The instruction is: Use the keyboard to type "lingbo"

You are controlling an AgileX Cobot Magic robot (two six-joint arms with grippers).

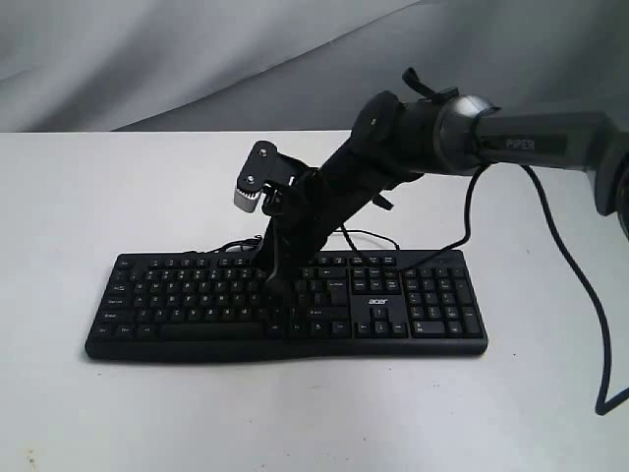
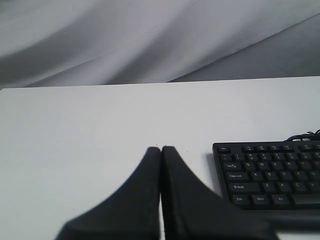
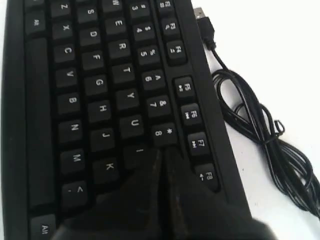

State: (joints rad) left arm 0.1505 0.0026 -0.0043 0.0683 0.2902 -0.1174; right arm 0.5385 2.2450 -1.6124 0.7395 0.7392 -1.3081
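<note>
The black keyboard (image 1: 177, 295) lies across the middle of the white table (image 1: 79, 197), its number pad and white logo at the right end. My right gripper (image 1: 275, 290) is shut with nothing in it and reaches down from the right onto the key field. In the right wrist view the joined tips of the right gripper (image 3: 162, 150) rest at the I key (image 3: 137, 154), just below the 8 key. Over bare table to the left of the keyboard (image 2: 270, 175) hovers my left gripper (image 2: 161, 148), shut and empty. It is out of the exterior view.
The keyboard's thin black cable (image 3: 260, 130) lies coiled on the table behind the keyboard, its USB plug (image 3: 200, 15) loose. The right arm's own cable (image 1: 580, 295) hangs down at the right. A grey cloth backdrop (image 1: 197, 59) closes the far side.
</note>
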